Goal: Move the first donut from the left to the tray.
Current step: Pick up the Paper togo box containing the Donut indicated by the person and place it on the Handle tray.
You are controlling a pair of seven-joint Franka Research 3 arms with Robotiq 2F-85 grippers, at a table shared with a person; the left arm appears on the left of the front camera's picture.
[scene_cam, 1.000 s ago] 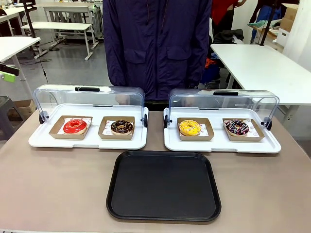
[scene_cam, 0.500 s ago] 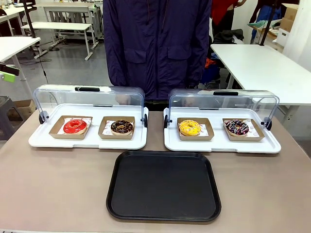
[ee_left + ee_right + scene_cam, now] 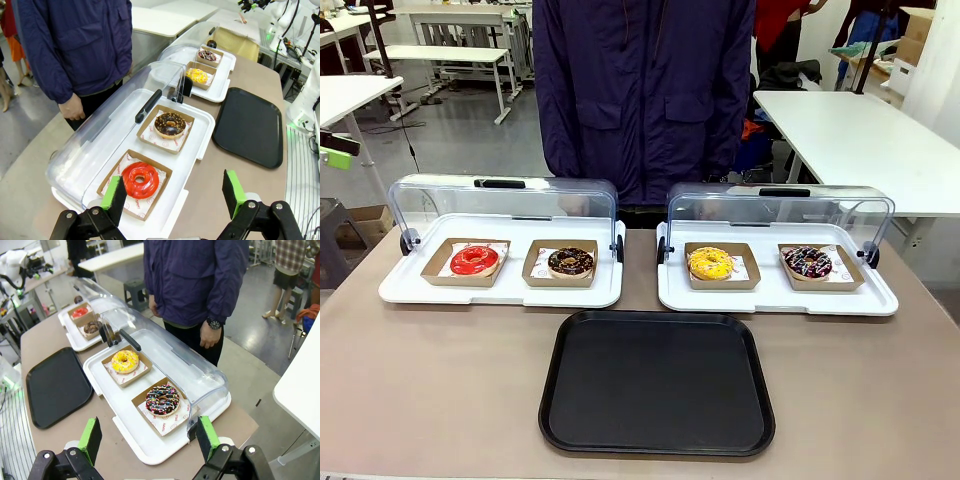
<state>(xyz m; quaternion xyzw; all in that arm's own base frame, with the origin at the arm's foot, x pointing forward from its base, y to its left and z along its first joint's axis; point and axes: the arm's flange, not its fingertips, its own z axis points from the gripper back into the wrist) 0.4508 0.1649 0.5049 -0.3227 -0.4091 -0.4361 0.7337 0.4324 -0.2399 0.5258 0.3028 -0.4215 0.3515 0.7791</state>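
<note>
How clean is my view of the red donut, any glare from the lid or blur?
Front view: sharp, evenly lit; the red donut sits in front of its raised lid, no glare over it. Left wrist view: wide-angle warp toward the edges, small highlights on the icing, yet crisp. Right wrist view: donut far off and small.

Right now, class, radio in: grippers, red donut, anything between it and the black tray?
Left gripper, right gripper: open, empty. Red donut in its dish, left white tray, lid up. Path to black tray unobstructed.
</note>
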